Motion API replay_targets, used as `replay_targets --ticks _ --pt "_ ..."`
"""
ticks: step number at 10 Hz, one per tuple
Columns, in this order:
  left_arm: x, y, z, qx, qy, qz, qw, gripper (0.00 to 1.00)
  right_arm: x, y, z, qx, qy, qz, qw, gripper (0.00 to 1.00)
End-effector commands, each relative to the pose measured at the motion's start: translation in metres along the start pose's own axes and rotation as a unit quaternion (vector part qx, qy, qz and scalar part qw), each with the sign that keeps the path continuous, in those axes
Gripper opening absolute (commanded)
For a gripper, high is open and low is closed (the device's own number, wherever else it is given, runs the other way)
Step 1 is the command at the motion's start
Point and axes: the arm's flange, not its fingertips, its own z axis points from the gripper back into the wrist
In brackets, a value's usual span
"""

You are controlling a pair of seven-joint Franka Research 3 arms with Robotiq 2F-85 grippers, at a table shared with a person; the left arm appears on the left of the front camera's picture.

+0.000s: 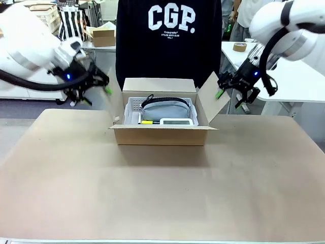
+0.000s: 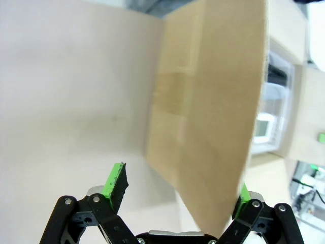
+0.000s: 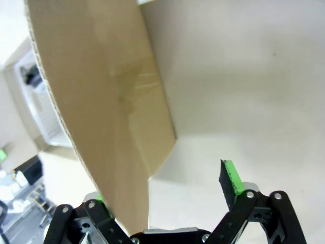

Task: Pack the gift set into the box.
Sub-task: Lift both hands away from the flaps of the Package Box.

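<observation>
Left pincer (image 1: 96,84): spread wide — its fingers straddled the box's left flap (image 2: 208,117).
Box (image 1: 163,134): stood at the bench's (image 1: 162,198) far middle, flaps up.
Contents: tray (image 1: 133,105), grey pouch (image 1: 167,109), yellow stick (image 1: 147,122), white gadget (image 1: 176,121) — all inside.
Right pincer (image 1: 223,87): wide, astride the right flap (image 3: 101,107).

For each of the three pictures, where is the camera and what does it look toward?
Front view: between the arms, facing the person's black sweatshirt; shows left gripper, right gripper, open brown cardboard carton.
Left wrist view: looks along open green-padded fingers straddling a side flap.
Right wrist view: open fingers straddle the opposite flap.
All share the carton.
</observation>
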Motion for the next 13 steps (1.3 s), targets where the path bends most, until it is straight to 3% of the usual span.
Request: replay_targets --ticks 1,3,4,5,6,7,8,9,10,13 --pt "-0.025 -0.014 0.1 -0.134 0.001 -0.037 0.99 1.0 -0.054 0.009 0.075 0.136 0.011 0.013 0.991 1.0" --pt "-0.062 0.007 0.17 -0.27 0.005 -0.059 0.961 1.0 -0.12 -0.014 0.138 0.266 0.021 0.005 0.964 1.0" --pt "-0.077 0.029 0.193 -0.35 0.034 -0.072 0.934 1.0 -0.146 -0.039 0.163 0.328 0.028 0.002 0.944 1.0" --pt "-0.083 0.06 0.213 -0.416 0.027 -0.056 0.907 1.0 -0.159 -0.079 0.188 0.376 0.036 -0.007 0.926 1.0" --pt "-0.08 0.089 0.222 -0.469 0.024 -0.017 0.883 1.0 -0.154 -0.116 0.2 0.422 0.06 -0.008 0.905 1.0" --pt "-0.077 0.114 0.22 -0.49 0.031 0.007 0.871 1.0 -0.143 -0.144 0.201 0.452 0.07 -0.018 0.889 1.0" --pt "-0.068 0.135 0.212 -0.473 0.046 0.015 0.88 1.0 -0.134 -0.161 0.197 0.482 0.087 0.001 0.872 1.0" --pt "-0.055 0.149 0.193 -0.419 0.061 0.045 0.905 1.0 -0.179 -0.125 0.216 0.42 0.049 -0.014 0.906 1.0" --pt "-0.098 0.129 0.232 -0.488 0.021 -0.001 0.873 1.0 -0.179 -0.125 0.216 0.42 0.049 -0.014 0.906 1.0" --pt "-0.098 0.129 0.232 -0.488 0.021 -0.001 0.873 1.0 -0.179 -0.125 0.216 0.42 0.049 -0.014 0.906 1.0"
